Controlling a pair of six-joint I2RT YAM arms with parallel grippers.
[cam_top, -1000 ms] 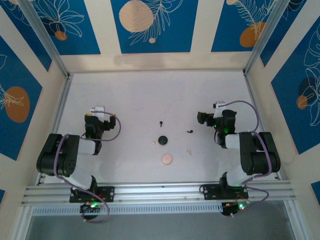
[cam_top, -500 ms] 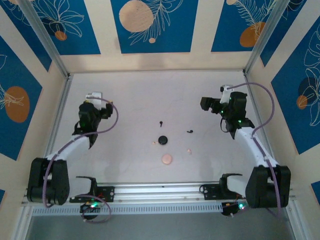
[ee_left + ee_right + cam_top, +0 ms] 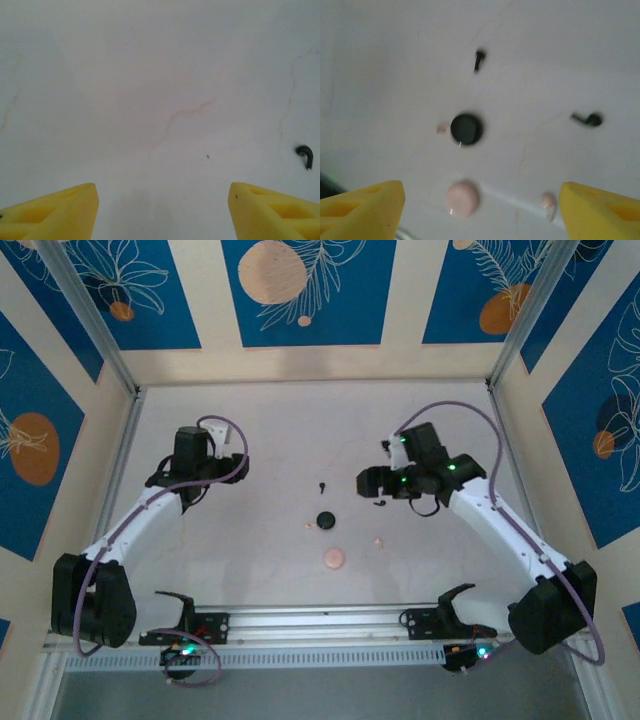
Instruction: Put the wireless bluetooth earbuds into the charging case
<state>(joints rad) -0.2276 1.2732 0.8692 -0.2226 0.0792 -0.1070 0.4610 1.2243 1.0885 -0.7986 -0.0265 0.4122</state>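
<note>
left pincer (image 3: 162, 192) wide, empty; right pincer (image 3: 481, 187) wide, empty — earbuds (image 3: 479, 59) loose near black case (image 3: 466, 129)

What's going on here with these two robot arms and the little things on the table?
Two robot arms are set to put tiny stemmed earbuds into round charging cases, but nothing is held yet. The left gripper and right gripper both hang open over the white table. Two black earbuds and two pale pink earbuds lie loose around the black round case and the pink round case, none inserted.
</note>
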